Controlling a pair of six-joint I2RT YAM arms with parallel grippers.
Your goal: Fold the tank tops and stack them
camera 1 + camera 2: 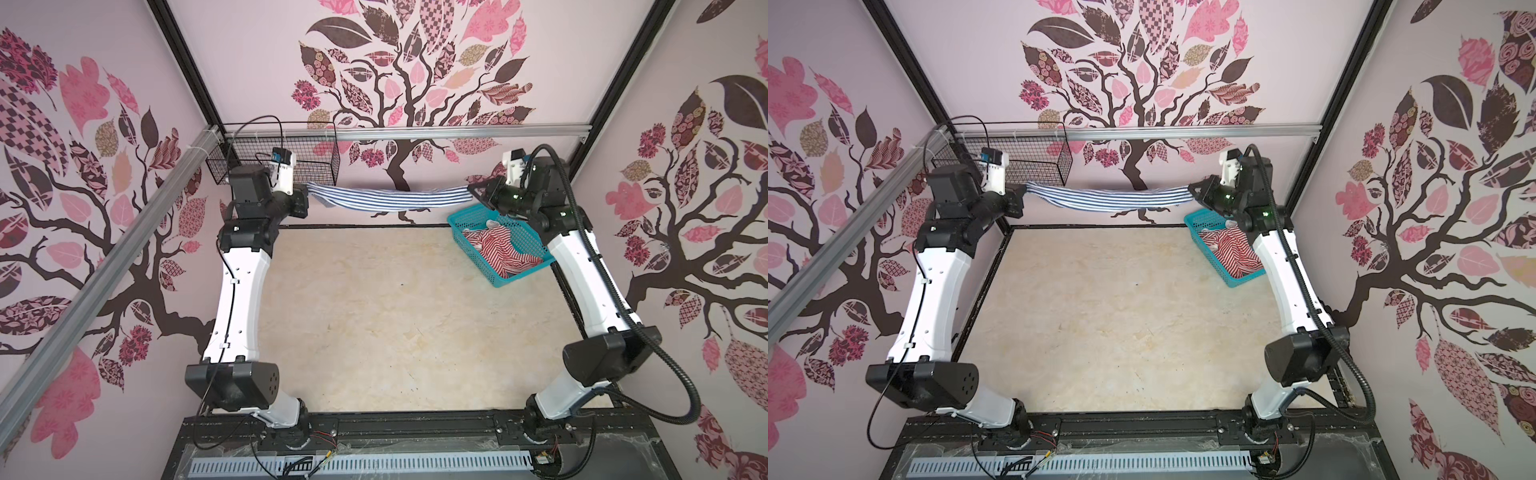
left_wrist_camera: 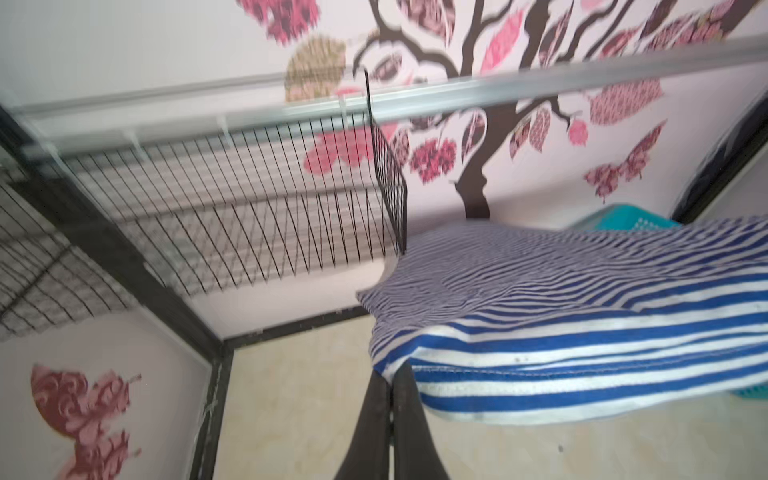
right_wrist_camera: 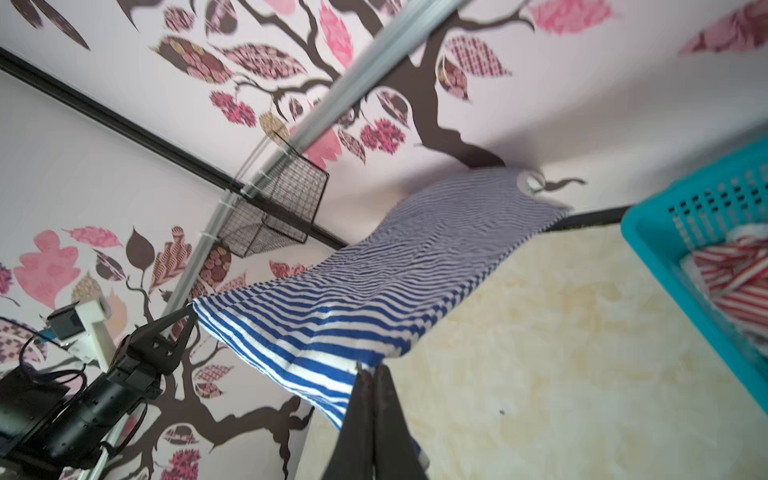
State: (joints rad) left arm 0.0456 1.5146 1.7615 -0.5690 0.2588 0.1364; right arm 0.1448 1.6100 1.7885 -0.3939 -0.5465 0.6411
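A teal mesh basket (image 1: 476, 258) sits at the far right corner of the beige table (image 1: 395, 324), and a black wire basket (image 1: 320, 166) hangs from a metal rail (image 1: 415, 132) above its far left corner.

Navy-and-white striped top (image 1: 390, 198), red-and-white striped top (image 1: 496, 249), teal basket (image 1: 461, 226).

- first tank top (image 1: 388, 199): strung in the air between my left gripper (image 1: 307, 191) and my right gripper (image 1: 470, 190); above the rear edge of the table (image 1: 374, 316);
- table basket (image 1: 524, 276): on the table, rear right corner, near my right gripper;
- second tank top (image 1: 500, 249): inside the table basket;
- wall basket (image 1: 318, 166): on the rear rail (image 1: 415, 132), behind my left gripper
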